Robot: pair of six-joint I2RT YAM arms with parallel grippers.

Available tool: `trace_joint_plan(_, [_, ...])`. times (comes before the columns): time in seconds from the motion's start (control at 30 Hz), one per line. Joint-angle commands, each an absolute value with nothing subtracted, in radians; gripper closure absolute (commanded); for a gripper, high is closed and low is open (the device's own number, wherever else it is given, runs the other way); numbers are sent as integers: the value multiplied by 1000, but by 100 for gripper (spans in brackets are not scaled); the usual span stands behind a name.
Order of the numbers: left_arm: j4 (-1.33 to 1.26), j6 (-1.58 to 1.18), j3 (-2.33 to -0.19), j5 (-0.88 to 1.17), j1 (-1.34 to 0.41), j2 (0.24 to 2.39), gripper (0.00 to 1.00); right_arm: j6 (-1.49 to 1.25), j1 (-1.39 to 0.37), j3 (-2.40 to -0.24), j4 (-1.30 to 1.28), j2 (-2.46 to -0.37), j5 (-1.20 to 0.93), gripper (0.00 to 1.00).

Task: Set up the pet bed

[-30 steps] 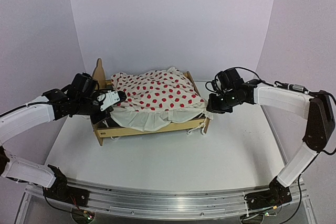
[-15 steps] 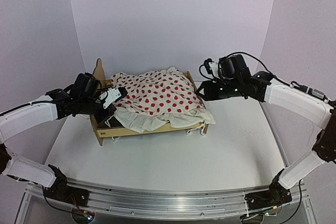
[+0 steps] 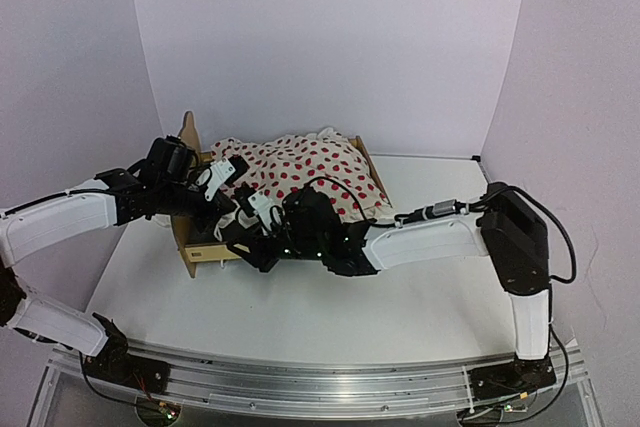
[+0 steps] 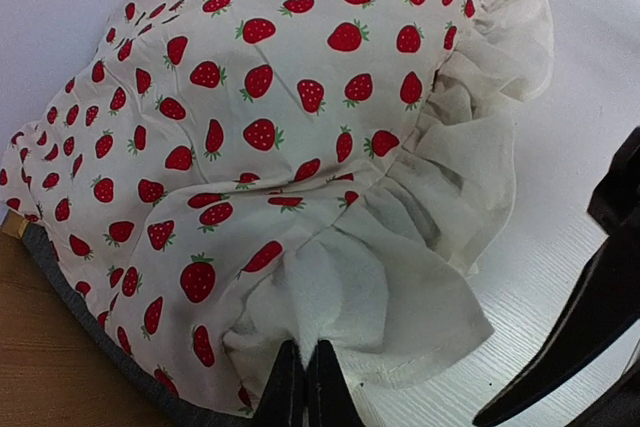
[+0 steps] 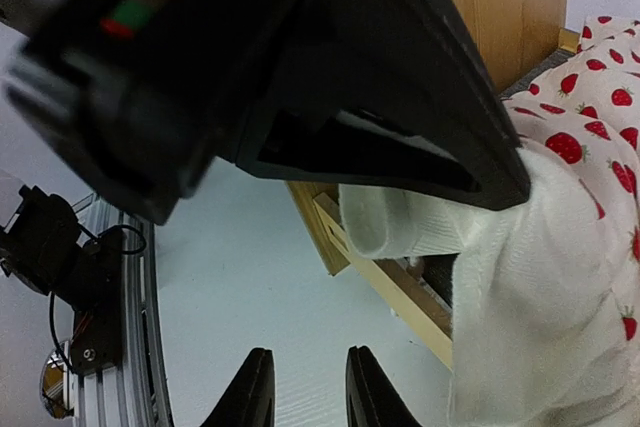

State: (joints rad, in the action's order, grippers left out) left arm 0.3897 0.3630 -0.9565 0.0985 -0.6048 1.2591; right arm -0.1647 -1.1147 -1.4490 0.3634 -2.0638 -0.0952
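Progress: the pet bed (image 3: 187, 247) stands on the white surface (image 3: 330, 317), left of centre, scalloped headboard (image 3: 188, 132) at its far left end. The strawberry-print blanket (image 3: 310, 169) is on the bed but bunched in a mound. Its white ruffle (image 4: 400, 287) spills over the near rail onto the surface. No pillow visible. Judged partway: bedding loaded, not yet smoothed or squared to the frame.

Left arm: reaches in from the left, low over the bed's left end. Left fingers (image 4: 287, 392) are pressed together, pinching a fold of the ruffle at the blanket's edge; grey felt base (image 4: 60, 267) shows beside it.

Right arm: stretched far across the front of the bed, wrist low by the near rail (image 5: 375, 267), close under the left wrist. Right fingers (image 5: 252, 392) stand partly spread, nothing between them, bare surface beneath.
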Motion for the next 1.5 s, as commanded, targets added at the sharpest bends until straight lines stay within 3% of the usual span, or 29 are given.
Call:
trace_joint_plan(0.0, [296, 308, -989, 152, -598, 1257, 100, -221, -1120, -1532, 550, -2140, -60, 74])
trace_joint_plan(0.27, [245, 289, -972, 172, -599, 1274, 100, -254, -1120, -1646, 564, -2292, 107, 75])
trace_joint_plan(0.63, [243, 268, -969, 203, -598, 1281, 100, -342, -1120, -1672, 608, -2353, 266, 85])
trace_joint_plan(1.2, [233, 259, -959, 210, -598, 1280, 100, -377, -1123, -1727, 606, -2407, 188, 77])
trace_joint_plan(1.47, [233, 261, -964, 206, -598, 1278, 100, -348, -1121, -1732, 542, -2442, 211, 79])
